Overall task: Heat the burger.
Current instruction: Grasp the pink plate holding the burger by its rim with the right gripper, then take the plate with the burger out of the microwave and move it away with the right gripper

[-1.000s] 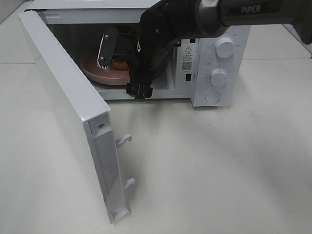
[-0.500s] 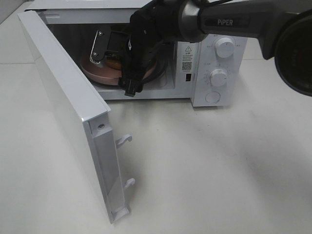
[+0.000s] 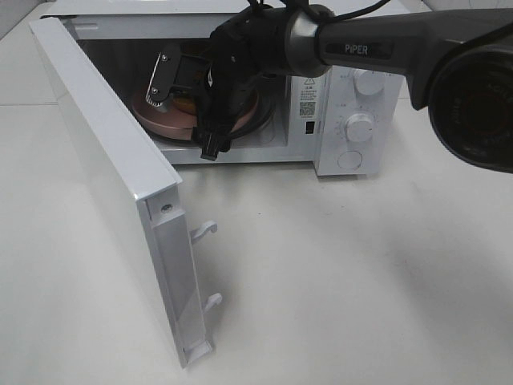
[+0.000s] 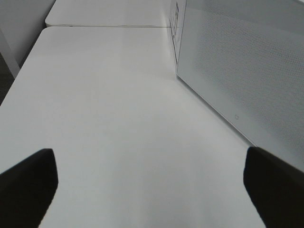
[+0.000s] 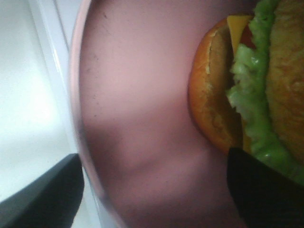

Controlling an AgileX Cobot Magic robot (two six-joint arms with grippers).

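Inside the microwave [image 3: 330, 138], right gripper [image 5: 151, 159] spread wide by burger [image 5: 247, 80], left gripper [image 4: 148, 156] released

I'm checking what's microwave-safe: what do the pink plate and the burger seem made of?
The pink plate: probably plastic or melamine, matte, with fine dark scuffs and a thin rim. The burger: possibly a plastic model; the bun is glossy orange, the lettuce evenly bright green. Real food cannot be ruled out.

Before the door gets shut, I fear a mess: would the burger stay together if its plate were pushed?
The burger probably tips or slides apart easily: it is a stack of loose layers, with lettuce ruffling past the bun. It looks soft, so likely squashable. The pink plate looks smooth, so the burger may skid.
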